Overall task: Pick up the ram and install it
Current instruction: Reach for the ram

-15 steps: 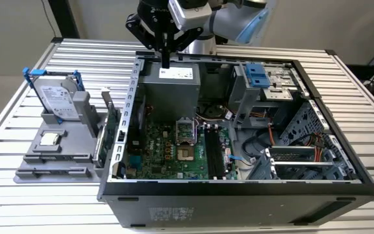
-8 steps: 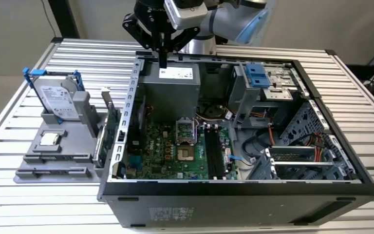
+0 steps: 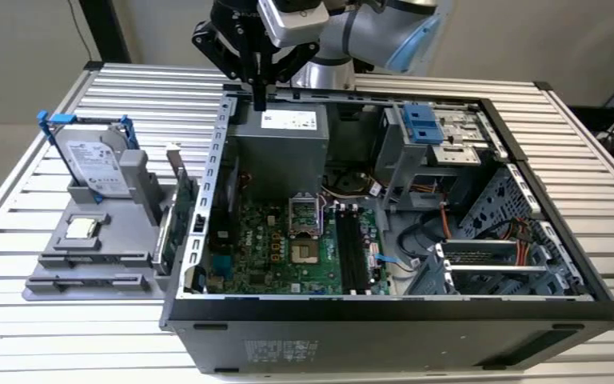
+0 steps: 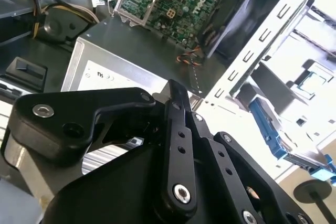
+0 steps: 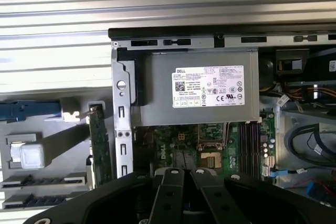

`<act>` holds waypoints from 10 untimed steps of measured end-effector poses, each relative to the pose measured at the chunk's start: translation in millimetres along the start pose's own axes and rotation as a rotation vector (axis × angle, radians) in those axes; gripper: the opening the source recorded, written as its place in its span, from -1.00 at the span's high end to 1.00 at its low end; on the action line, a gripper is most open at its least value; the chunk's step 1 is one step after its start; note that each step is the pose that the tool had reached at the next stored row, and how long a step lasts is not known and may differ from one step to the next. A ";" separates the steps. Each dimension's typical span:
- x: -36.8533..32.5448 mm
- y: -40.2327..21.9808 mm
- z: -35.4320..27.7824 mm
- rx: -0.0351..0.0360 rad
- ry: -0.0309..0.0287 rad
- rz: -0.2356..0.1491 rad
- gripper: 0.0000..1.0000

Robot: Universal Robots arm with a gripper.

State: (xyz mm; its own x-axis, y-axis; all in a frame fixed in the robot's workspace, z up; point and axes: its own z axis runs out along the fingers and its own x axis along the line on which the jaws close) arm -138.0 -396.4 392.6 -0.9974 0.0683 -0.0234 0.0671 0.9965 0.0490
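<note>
My gripper (image 3: 259, 102) hangs above the back edge of the open computer case (image 3: 209, 160), over the grey power supply (image 3: 281, 140). Its black fingers (image 5: 172, 192) look pressed together with nothing between them. The ram seems to be the thin dark strip (image 3: 93, 259) lying in a long slot of the grey holder (image 3: 45, 282) at the exterior view's left, well apart from the gripper; the first wrist view shows the strip (image 5: 42, 181) too. The black memory slots (image 3: 350, 250) run along the green motherboard (image 3: 275, 252) inside the case.
On the holder also stand a silver hard drive with blue rails (image 3: 99, 164), a small square chip (image 3: 81, 228) and a green expansion card with a metal bracket (image 3: 182, 210). Cables (image 3: 435, 240) and drive cages (image 3: 499, 264) fill the case's right side. The table is slatted metal (image 3: 595, 160).
</note>
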 end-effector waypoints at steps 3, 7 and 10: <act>2.9 0.2 -0.1 0.0000 0.0000 -0.001 1.00; 8.3 0.0 -0.2 -0.0001 0.0001 -0.002 1.00; 16.1 -0.5 -0.4 -0.0002 0.0002 -0.004 1.00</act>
State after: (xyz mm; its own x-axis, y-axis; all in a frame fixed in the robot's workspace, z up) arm -154.1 -395.8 392.6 -0.9977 0.0638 -0.0234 0.0626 0.9968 0.0491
